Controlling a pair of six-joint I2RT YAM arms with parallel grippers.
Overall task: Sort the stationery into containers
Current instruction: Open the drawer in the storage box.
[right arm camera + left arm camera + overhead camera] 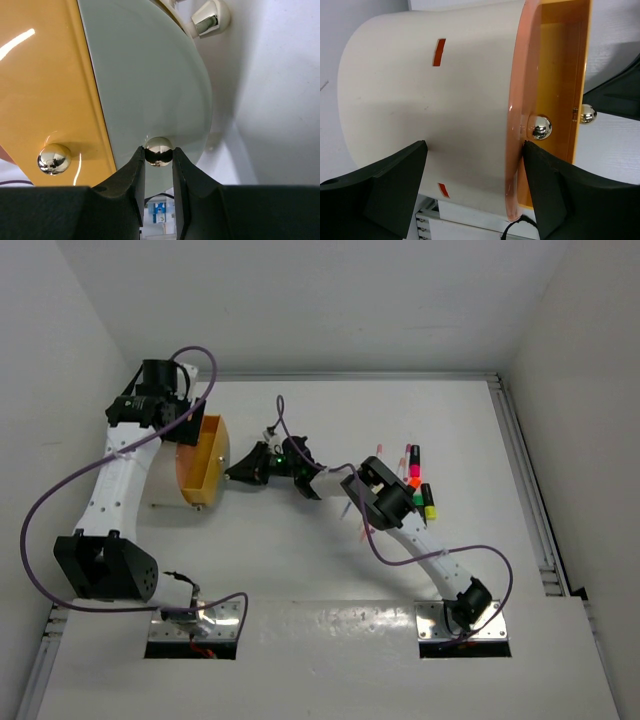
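Closest to the lens in the right wrist view, my right gripper (158, 153) is clenched on a small chrome knob (159, 146), 1 black finger on each side of it. That knob sits at the lower edge of a pale greenish bin (150, 75) front filling the middle of the frame. To its left is the yellow-orange bin (45, 75), which carries a 2nd chrome knob in the lower left.

In the left wrist view my left gripper (474, 145) has its fingers spread wide and released. 1 lies over the white wall of the drum (430, 100) at lower left. The other is just beside the orange face (516, 100) at lower right. I see no grasp there, and whether the tips press on the drum I cannot tell.

From the top camera the stationery (415, 480) lies in a loose cluster on the table (300, 570), right of centre and well apart from the bins at centre left. What I can see of the yellow-orange bin's inside holds nothing.

I judge the step in hand is opening a bin by its knob, so sorting proper has not begun. The next move calls for a straight pull on the knob, away from the drum, without letting the round knob slip from the fingertips. The left arm should steady the drum so it does not roll or drag.
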